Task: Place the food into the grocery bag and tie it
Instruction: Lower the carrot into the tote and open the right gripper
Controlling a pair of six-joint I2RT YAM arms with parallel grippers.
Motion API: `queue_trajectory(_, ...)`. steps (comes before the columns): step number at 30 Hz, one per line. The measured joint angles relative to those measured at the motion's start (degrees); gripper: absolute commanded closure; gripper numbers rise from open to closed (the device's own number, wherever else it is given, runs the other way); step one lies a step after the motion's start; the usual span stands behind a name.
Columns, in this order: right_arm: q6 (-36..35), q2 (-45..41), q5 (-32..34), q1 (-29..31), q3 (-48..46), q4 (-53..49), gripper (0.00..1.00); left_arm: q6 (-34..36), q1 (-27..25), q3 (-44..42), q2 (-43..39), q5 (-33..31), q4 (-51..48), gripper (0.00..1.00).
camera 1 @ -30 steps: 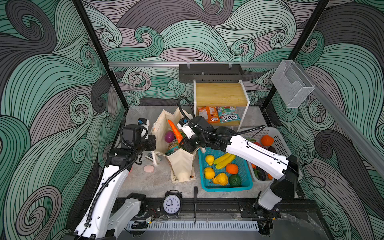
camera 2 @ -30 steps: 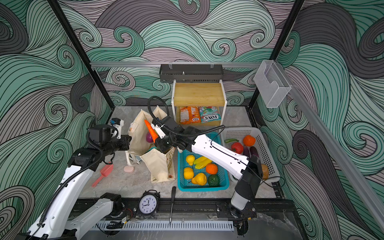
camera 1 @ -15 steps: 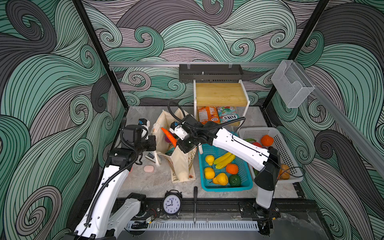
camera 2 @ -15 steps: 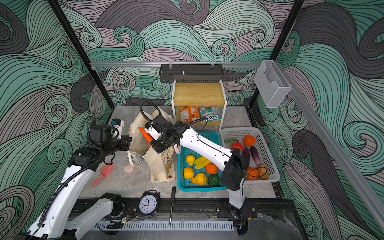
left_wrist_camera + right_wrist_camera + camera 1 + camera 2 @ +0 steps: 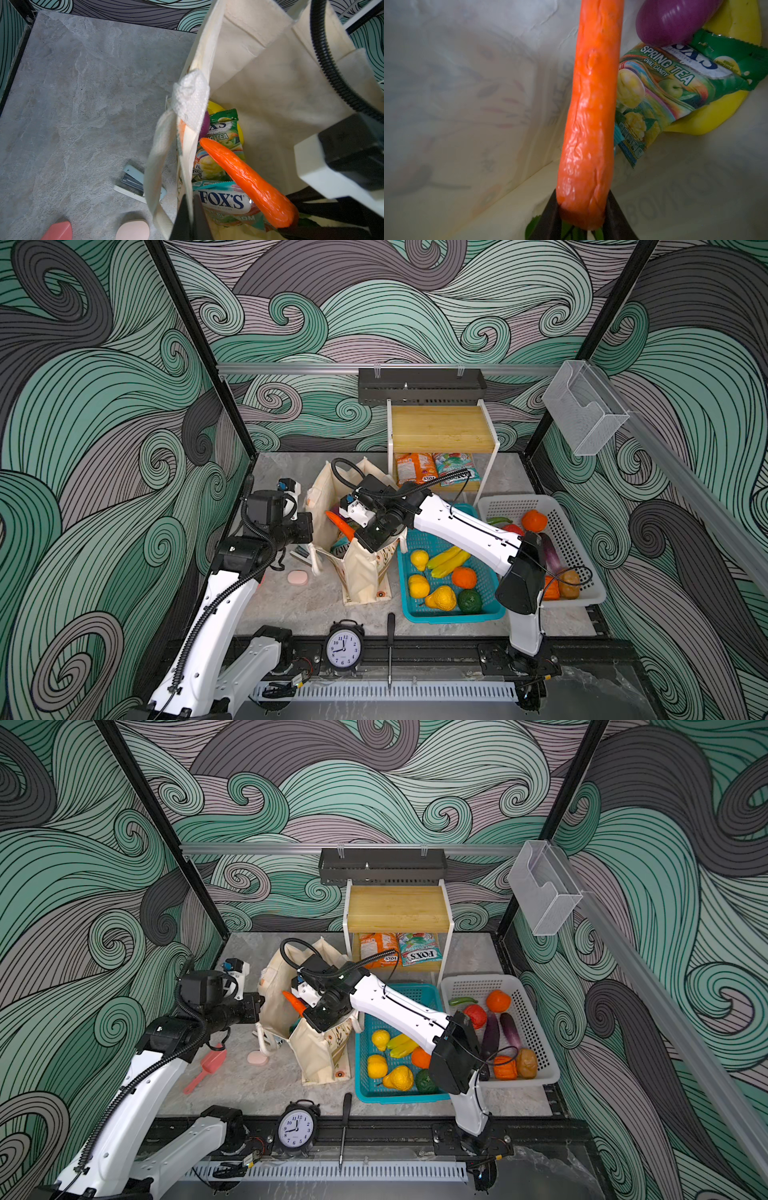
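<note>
The cream grocery bag (image 5: 362, 572) (image 5: 320, 1052) stands open mid-table. My left gripper (image 5: 190, 209) is shut on the bag's left rim, holding the mouth apart, with a white handle (image 5: 155, 166) hanging outside. My right gripper (image 5: 581, 214) is shut on the thick end of an orange carrot (image 5: 591, 116) (image 5: 340, 524), which points left across the bag's mouth. Inside lie a purple onion (image 5: 675, 18), a green candy packet (image 5: 675, 83), a yellow banana (image 5: 716, 112) and a teal candy packet (image 5: 222, 201).
Right of the bag stands a teal basket (image 5: 449, 617) of fruit, then a white basket (image 5: 577, 601) of vegetables. A wooden shelf (image 5: 440, 435) with two packets is behind. A stapler (image 5: 133, 182), a pink disc (image 5: 297, 577), a clock (image 5: 343, 645) and a screwdriver (image 5: 390, 639) lie near.
My right arm has lowered the carrot into the bag's mouth. The left gripper has kept its hold on the rim.
</note>
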Motion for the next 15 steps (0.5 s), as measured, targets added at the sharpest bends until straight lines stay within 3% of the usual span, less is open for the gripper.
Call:
queue_trajectory(7,-0.15,2.54,-0.52,-0.44,2.51,-1.29,0.75,0.0,0.0,0.0,0.0,0.02,-0.09,1.0)
queue_trajectory(15,0.61,5.77,-2.54,-1.68,4.24,-1.66,0.59,0.0,0.0,0.0,0.0,0.0,-0.15,1.0)
